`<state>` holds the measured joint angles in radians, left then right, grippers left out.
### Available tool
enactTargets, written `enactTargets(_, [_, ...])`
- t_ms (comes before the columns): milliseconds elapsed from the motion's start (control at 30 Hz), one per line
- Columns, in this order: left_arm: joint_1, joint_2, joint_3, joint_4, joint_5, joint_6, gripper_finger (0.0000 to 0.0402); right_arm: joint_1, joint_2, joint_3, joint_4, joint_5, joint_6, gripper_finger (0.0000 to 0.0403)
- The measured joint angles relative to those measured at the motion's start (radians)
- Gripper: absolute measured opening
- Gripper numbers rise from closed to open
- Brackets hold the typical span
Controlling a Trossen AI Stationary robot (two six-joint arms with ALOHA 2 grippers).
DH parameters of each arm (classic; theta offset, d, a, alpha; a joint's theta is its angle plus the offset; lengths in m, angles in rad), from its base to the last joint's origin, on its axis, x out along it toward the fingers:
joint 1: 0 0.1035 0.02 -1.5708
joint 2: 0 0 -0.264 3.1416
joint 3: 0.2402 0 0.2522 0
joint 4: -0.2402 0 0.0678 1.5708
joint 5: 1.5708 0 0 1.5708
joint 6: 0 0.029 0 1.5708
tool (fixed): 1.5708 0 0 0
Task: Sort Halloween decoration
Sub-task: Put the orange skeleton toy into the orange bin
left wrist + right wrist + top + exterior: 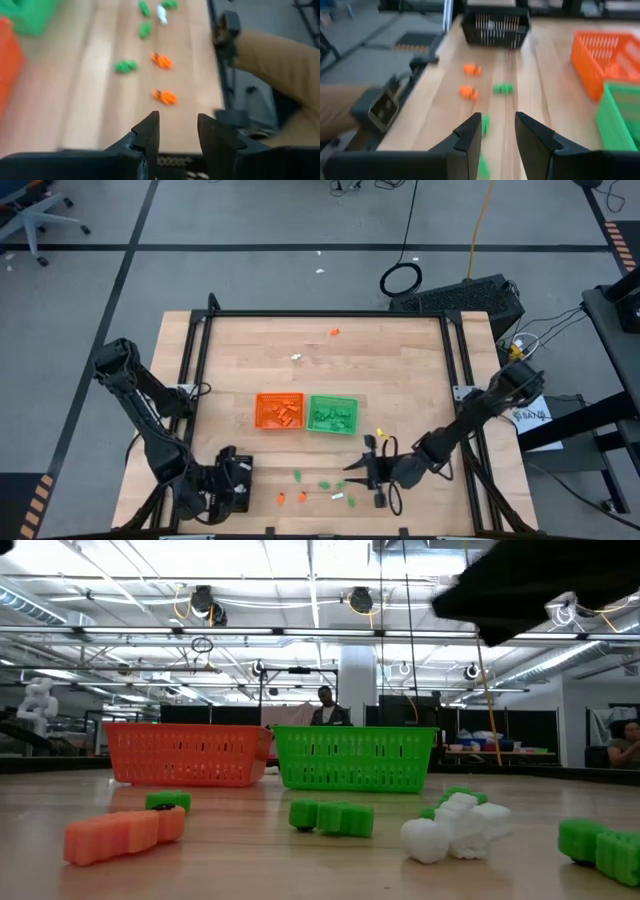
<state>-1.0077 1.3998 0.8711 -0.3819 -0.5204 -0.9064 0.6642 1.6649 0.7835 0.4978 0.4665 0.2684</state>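
- The left end effector (232, 480) hovers at the near left of the worktop (400, 370); in its wrist view the two dark fingers (150, 135) stand apart with bare wood between them and grip nothing.
- Ahead of the left end effector lie two orange trinkets (164, 96), with green trinkets (125, 65) and one white trinket (161, 13) farther out.
- The right end effector (362, 468) hovers well above the worktop at the near right, just past the loose trinkets; its fingers (470, 132) are parted with a gap, holding nothing.
- Between and just ahead of the right end effector's fingers lies a green piece (484, 123); beyond it are two orange pieces (468, 91) and another green one (502, 88).
- The orange tray (279, 411) and the green tray (333, 413) stand side by side, touching, farther in than both end effectors, each with pieces of its own colour inside.
- A black basket (495, 29) stands far ahead of the right end effector, beside the left one.
- Two stray pieces, one orange (335, 332) and one white (297, 357), lie well beyond the trays.
- A tan sleeve (272, 65) shows off the worktop's edge, to one side of the left end effector.
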Motion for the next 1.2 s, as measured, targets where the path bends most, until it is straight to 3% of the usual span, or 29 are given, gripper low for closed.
enactTargets(233, [0.018,0.000,0.000,-0.002,-0.157,0.059,0.0125,0.059,-0.109,0.070,-0.455,-0.001,0.200,0.0102])
enactTargets(533, [0.077,0.002,-0.001,0.004,-0.271,0.083,0.0125,0.109,-0.105,0.167,-0.885,-0.146,0.334,0.0118])
enactTargets(833, [0.127,0.052,-0.002,0.024,-0.280,0.085,0.0125,0.138,-0.105,0.173,-1.019,-0.233,0.380,0.0156])
enactTargets(933, [0.133,0.071,-0.002,0.039,-0.279,0.085,0.0125,0.143,-0.096,0.167,-1.095,-0.257,0.400,0.0157])
enactTargets(1200, [0.144,0.099,-0.002,0.099,-0.271,0.130,0.0125,0.150,-0.034,0.135,-1.097,-0.286,0.377,0.0157])
